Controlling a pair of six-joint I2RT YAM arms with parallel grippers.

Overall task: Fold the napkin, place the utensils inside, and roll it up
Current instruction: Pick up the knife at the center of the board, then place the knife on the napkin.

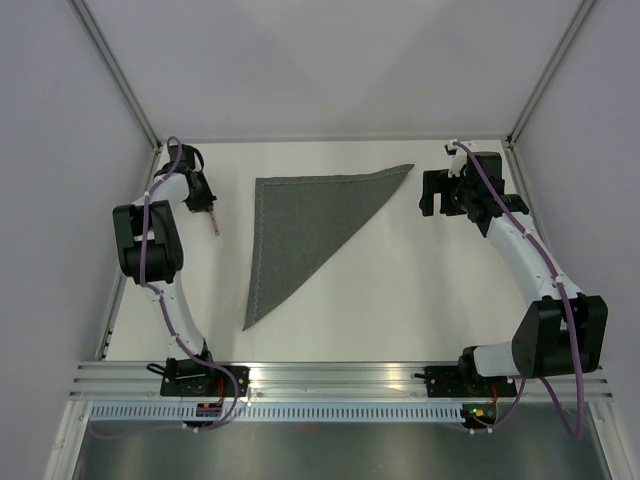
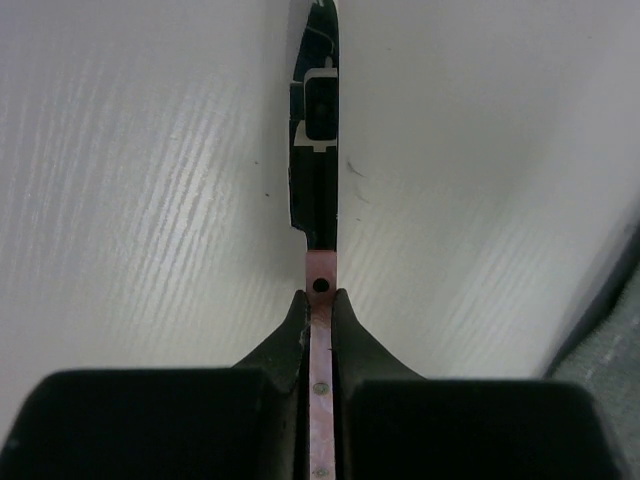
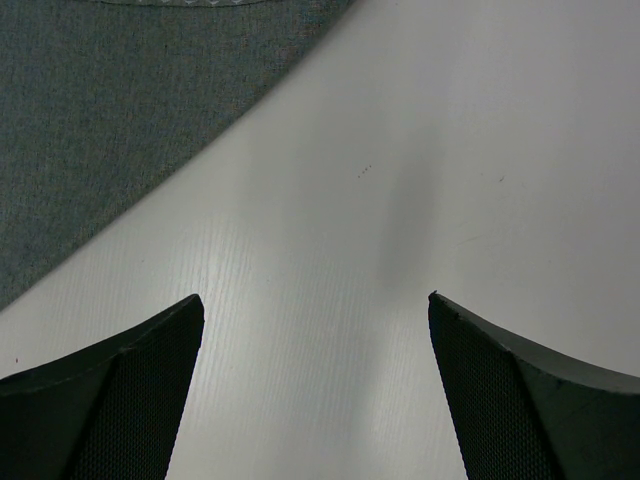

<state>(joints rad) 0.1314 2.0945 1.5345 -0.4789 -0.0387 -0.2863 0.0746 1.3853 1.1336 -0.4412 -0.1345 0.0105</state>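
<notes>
The napkin [image 1: 300, 225] is a dark grey cloth lying folded into a triangle mid-table; one edge shows in the left wrist view [image 2: 612, 345], and it fills a corner of the right wrist view [image 3: 110, 120]. My left gripper [image 1: 207, 206] [image 2: 320, 296] hovers left of the napkin, shut on a utensil [image 2: 320, 270] with a pink riveted handle [image 1: 214, 224]. A dark shiny part [image 2: 316, 150] extends past the handle's holed end. To the right of the napkin's far corner, my right gripper [image 1: 430, 194] [image 3: 315, 296] is open over bare table, holding nothing.
White walls with metal corner posts [image 1: 125, 85] close in the table on three sides. The arm bases sit on a rail [image 1: 330, 378] at the near edge. No other utensils show in any view.
</notes>
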